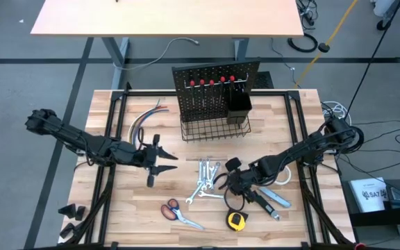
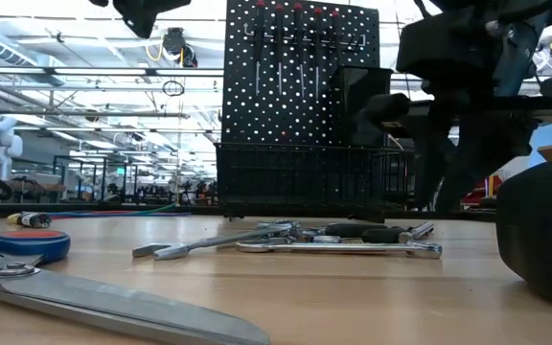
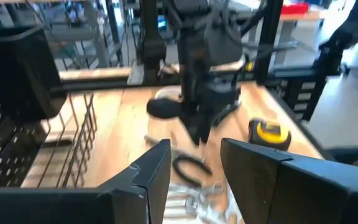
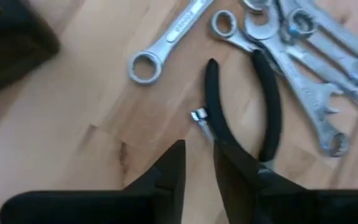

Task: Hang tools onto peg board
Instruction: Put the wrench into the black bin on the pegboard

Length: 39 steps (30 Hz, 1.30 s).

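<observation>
Near the front-right part of the table, the right gripper [image 4: 197,165] sits low over the black-handled pliers [image 4: 253,106], fingers parted by just a narrow slit and not visibly clamping anything; 1 fingertip looks to be touching a pliers handle. Right beside the pliers is the pile of silver wrenches [image 1: 205,182], at least 4, with stamped lettering on a shaft too blurry to read. Toward the front edge lie the yellow tape measure [image 1: 236,221] and the orange-handled scissors [image 1: 176,210], and just right of the gripper a grey-blue utility knife [image 1: 275,198].

The left gripper [image 1: 160,163] hovers left of center, fingers partway open, holding nothing.

The peg board [image 1: 215,87] stands upright at the back edge: black perforated panel, red-handled screwdrivers [image 1: 212,83] already hung in a row, a wire basket [image 1: 212,128] at its base, a black cup [image 1: 239,105] on its right. The only readable writing is "SAZ" on a box [image 1: 372,191] off the table.
</observation>
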{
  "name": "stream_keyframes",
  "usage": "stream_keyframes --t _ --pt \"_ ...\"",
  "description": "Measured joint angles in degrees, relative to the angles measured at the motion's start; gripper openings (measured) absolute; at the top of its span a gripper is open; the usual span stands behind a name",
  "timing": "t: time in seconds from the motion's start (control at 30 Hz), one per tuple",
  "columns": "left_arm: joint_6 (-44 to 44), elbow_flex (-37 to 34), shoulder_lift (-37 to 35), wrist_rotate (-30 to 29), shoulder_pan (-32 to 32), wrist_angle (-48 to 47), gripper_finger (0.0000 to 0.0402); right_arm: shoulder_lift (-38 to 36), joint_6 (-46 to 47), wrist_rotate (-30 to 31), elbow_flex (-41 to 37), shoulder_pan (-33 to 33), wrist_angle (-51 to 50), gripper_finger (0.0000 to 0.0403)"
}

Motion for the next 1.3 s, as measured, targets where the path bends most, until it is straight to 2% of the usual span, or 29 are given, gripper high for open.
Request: stream_keyframes --t 0.17,0.33,0.43,0.57,0.7,0.83,1.0,1.17,1.3 --pt "-0.1 0.0 7.1 0.1 1.6 4.5 0.0148 -0.3 -0.3 3.4 0.0 -0.1 -3.0 0.0104" --pt "-5.8 0.0 17.7 0.0 0.7 5.7 0.0148 -0.8 -0.4 3.5 0.7 0.2 -4.6 0.0109" --pt "-4.8 0.0 23.6 -2.5 -1.4 11.7 0.0148 -0.9 -1.9 4.5 3.4 0.3 -7.0 0.0109" --pt "-2.8 0.0 28.3 -3.1 -1.8 20.2 0.0148 -0.9 -1.8 4.6 7.1 0.3 -8.0 0.0109" --pt "-6.2 0.0 30.9 0.6 -1.3 19.4 0.0148 -0.9 4.3 4.5 8.8 0.3 -4.8 0.0109" --pt "-11.6 0.0 33.9 7.9 -0.1 19.4 0.0148 -0.9 14.3 4.5 8.9 0.3 -0.6 0.0109" --pt "-12.9 0.0 38.0 9.2 0.7 19.4 0.0148 -0.9 22.7 7.3 8.9 0.2 -1.3 0.0109" --pt "-19.8 2.3 41.5 13.3 2.8 19.6 0.0148 -0.9 25.4 8.9 8.9 0.2 -1.1 0.0109" --pt "-18.5 4.9 43.5 16.2 3.0 20.0 0.0148 -0.9 25.3 8.9 8.9 -0.1 -1.3 0.0109"
